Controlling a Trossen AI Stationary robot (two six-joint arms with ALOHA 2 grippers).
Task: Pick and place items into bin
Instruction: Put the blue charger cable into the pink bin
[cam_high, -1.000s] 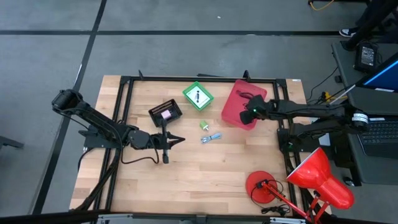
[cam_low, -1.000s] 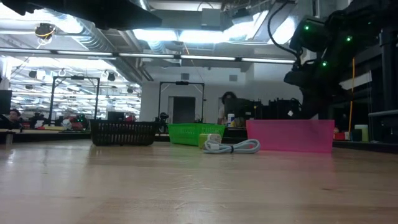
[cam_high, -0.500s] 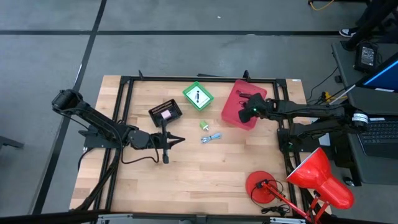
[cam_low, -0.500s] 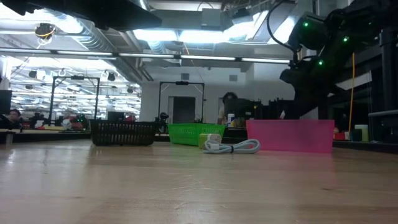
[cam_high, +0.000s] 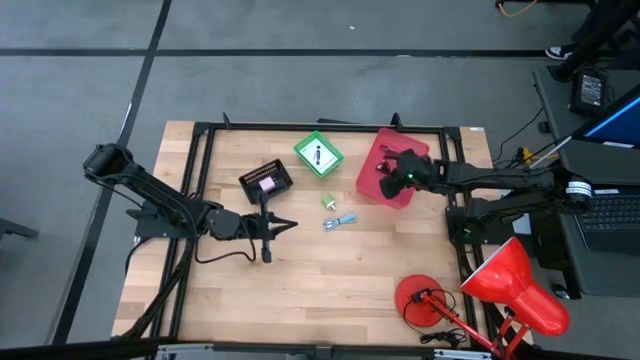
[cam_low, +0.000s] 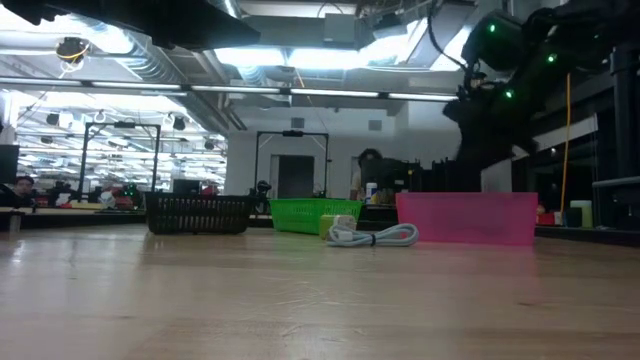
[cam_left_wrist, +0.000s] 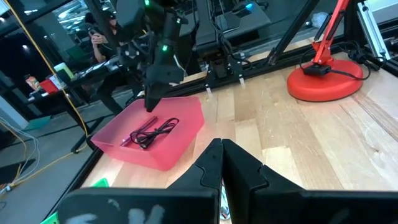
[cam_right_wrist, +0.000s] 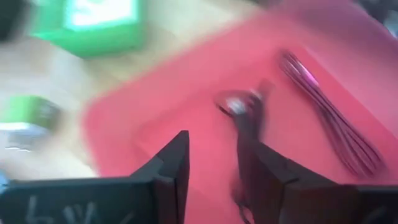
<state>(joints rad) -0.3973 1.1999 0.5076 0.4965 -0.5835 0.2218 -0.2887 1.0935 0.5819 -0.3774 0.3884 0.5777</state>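
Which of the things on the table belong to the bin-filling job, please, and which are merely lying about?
Job: pink bin holding a black cable; green bin; black basket; small green piece; blue-grey cable; right tool over the pink bin.

Lying about: red desk lamp.

Right gripper (cam_high: 388, 178): moved slightly, still above the pink bin (cam_high: 372, 162).
Low view: right arm now higher.
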